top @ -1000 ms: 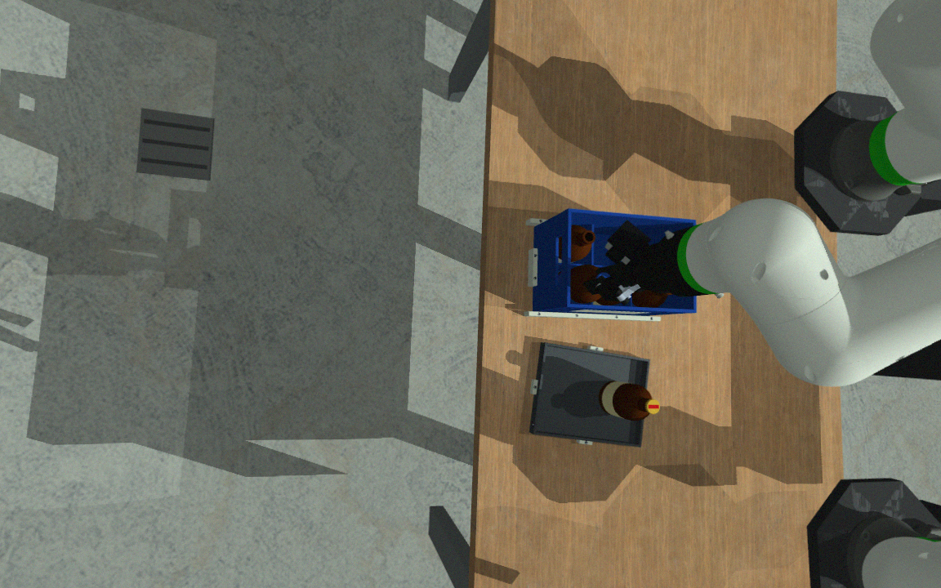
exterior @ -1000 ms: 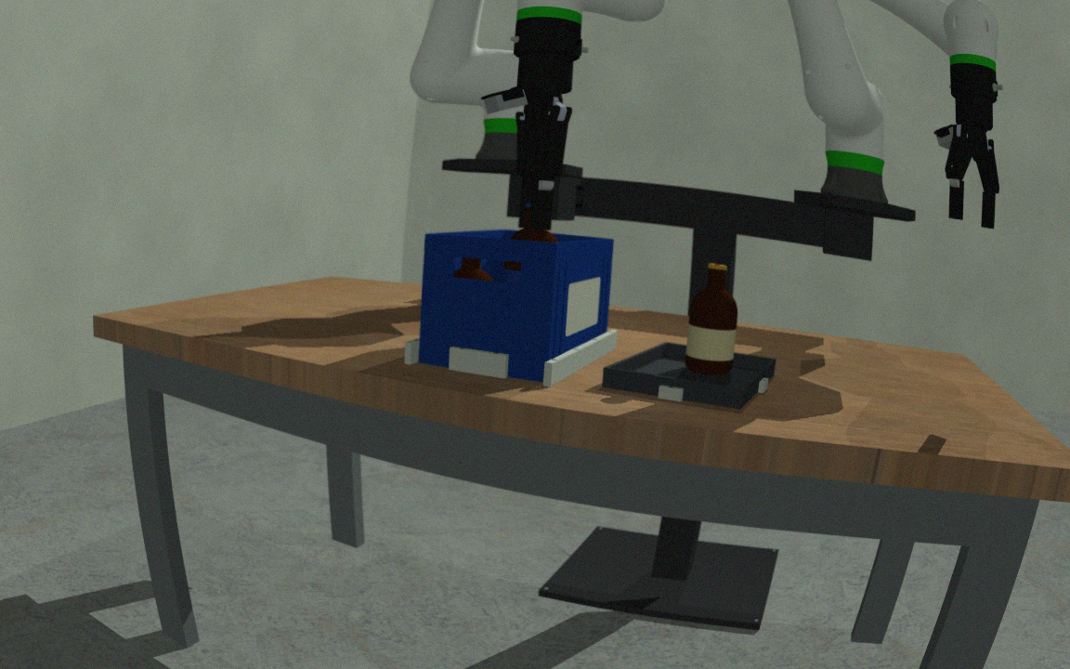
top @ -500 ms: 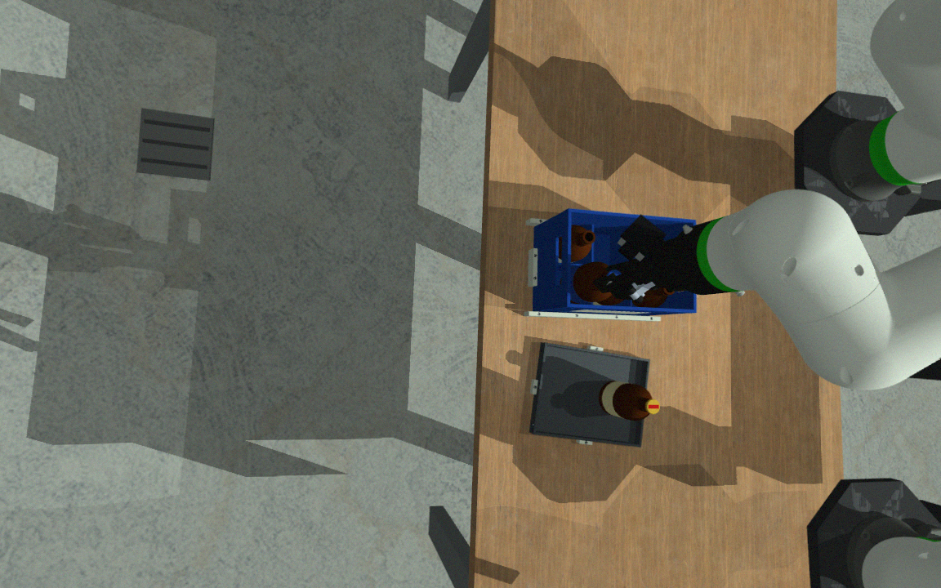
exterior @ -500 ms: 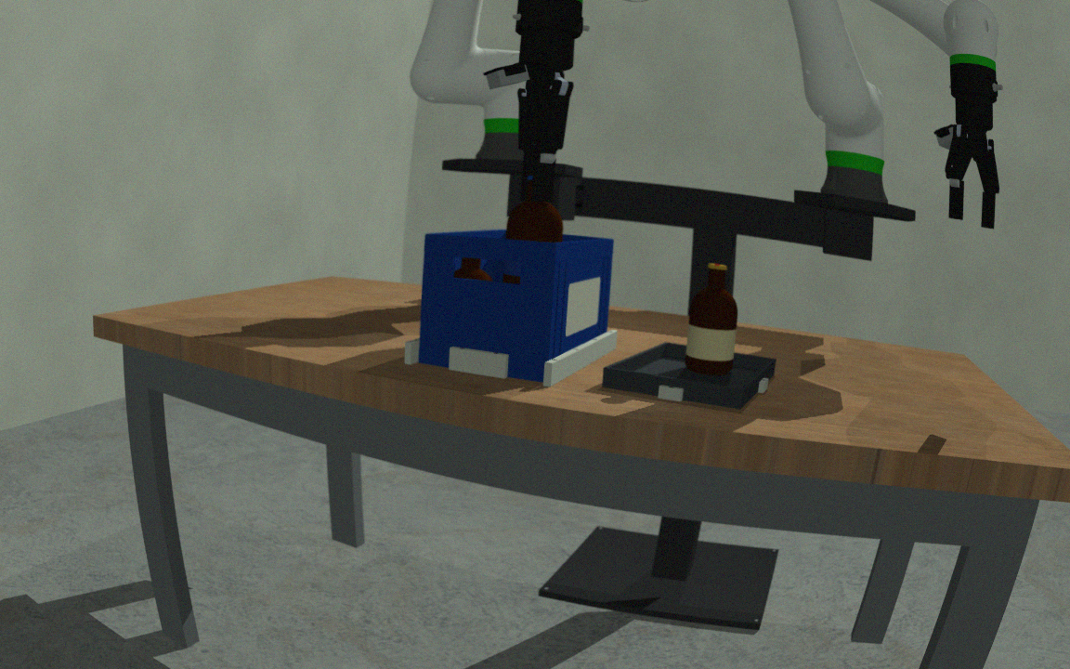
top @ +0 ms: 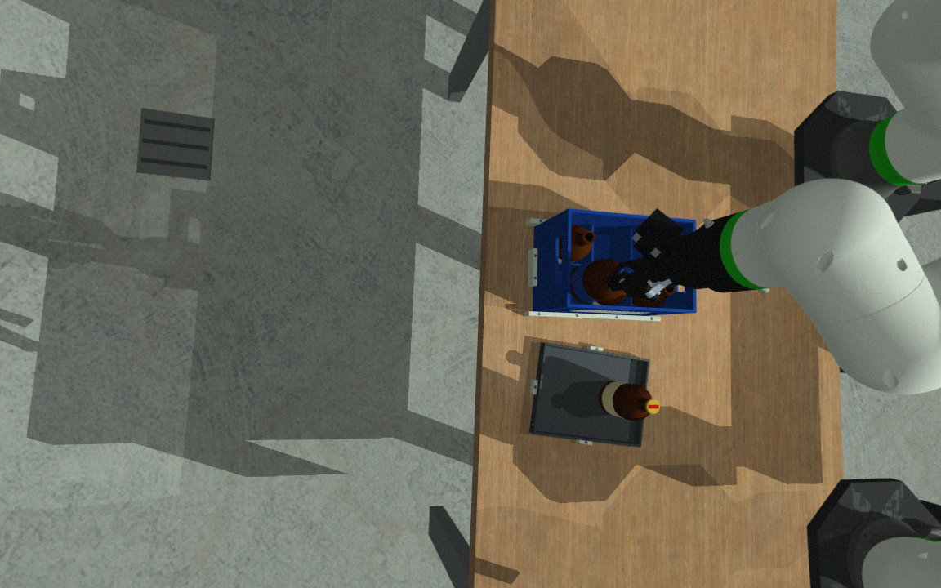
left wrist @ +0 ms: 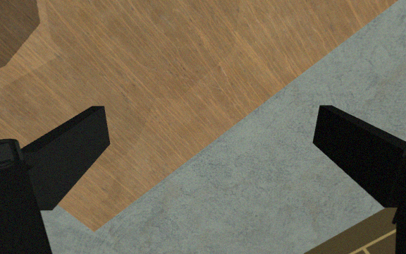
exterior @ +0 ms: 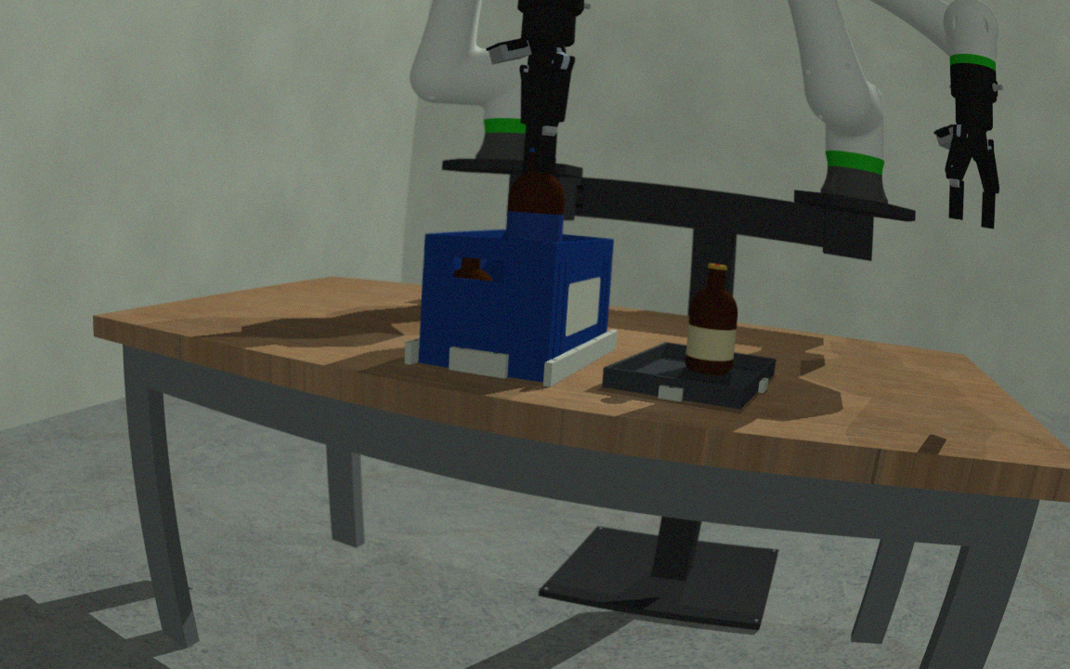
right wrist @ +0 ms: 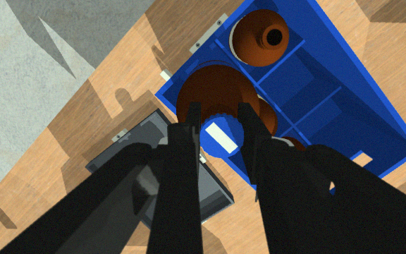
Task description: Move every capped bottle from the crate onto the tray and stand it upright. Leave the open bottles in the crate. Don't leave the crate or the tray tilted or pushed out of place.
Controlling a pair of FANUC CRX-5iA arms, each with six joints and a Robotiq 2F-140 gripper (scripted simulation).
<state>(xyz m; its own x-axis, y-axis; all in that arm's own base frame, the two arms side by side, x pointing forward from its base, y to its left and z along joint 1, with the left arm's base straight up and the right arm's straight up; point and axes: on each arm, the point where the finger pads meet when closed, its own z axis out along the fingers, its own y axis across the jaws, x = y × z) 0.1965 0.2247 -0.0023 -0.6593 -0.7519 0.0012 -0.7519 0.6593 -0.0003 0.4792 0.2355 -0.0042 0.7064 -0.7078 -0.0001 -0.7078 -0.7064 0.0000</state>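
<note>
My right gripper (exterior: 535, 158) (right wrist: 218, 119) is shut on the neck of a brown bottle (top: 603, 281) (exterior: 535, 195) with a blue cap and blue label. The bottle hangs upright, its upper part above the blue crate (top: 550, 273) (exterior: 480, 320) (right wrist: 330, 53); its base is hidden. An open brown bottle (top: 576, 242) (right wrist: 256, 39) stands in a corner compartment. Another brown bottle (right wrist: 268, 116) shows partly behind the held one; its top is hidden. A yellow-capped bottle (top: 627, 402) (exterior: 711, 311) stands upright on the dark tray (top: 568, 358) (exterior: 638, 384). My left gripper (exterior: 971, 206) (left wrist: 212, 125) is open and empty.
White brackets (top: 595, 315) (exterior: 580, 358) border the crate. Small pale clips (top: 583, 441) (exterior: 670, 392) sit around the tray. The tray lies beside the crate on the wooden table (top: 679, 65) (exterior: 896, 373). The left gripper hangs high, away from both.
</note>
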